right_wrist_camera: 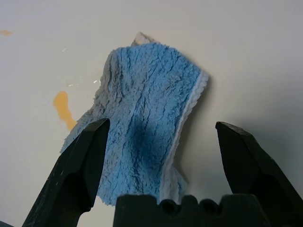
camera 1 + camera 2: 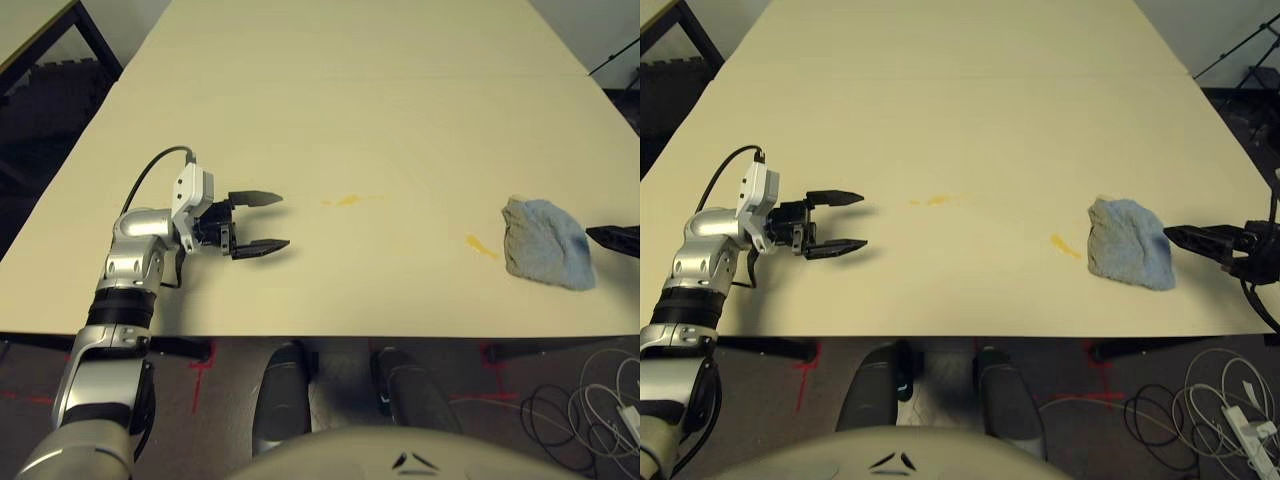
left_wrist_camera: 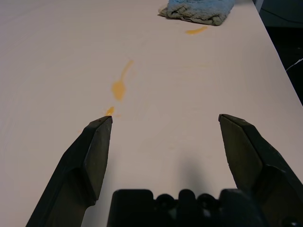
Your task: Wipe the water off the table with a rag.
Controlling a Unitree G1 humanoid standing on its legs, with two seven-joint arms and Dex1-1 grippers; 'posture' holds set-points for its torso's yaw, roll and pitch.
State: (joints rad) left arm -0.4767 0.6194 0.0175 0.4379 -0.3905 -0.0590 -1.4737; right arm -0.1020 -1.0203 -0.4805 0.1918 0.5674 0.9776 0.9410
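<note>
Dark floor [image 2: 230,390] below the near edge, marked with red tape crosses [image 2: 200,365]. Tangle of cables [image 2: 1200,415] at lower right. Second pale table with dark frame [image 2: 60,30] far left. Black stand legs [image 2: 1240,50] far right.

The rag [image 2: 1128,256] lies beside water [image 2: 1065,245] on the table [image 2: 960,110].

Two tables [image 2: 400,120]. One rag [image 2: 1127,243], lying just ahead of the right gripper [image 2: 1185,238]. Two patches of water: one smear [image 2: 1065,245] touching the rag's edge on the side away from that gripper, and one thin streak with small drops [image 2: 933,201] ahead of the left gripper [image 2: 845,220]. Two grippers, each with two black fingers spread apart.
</note>
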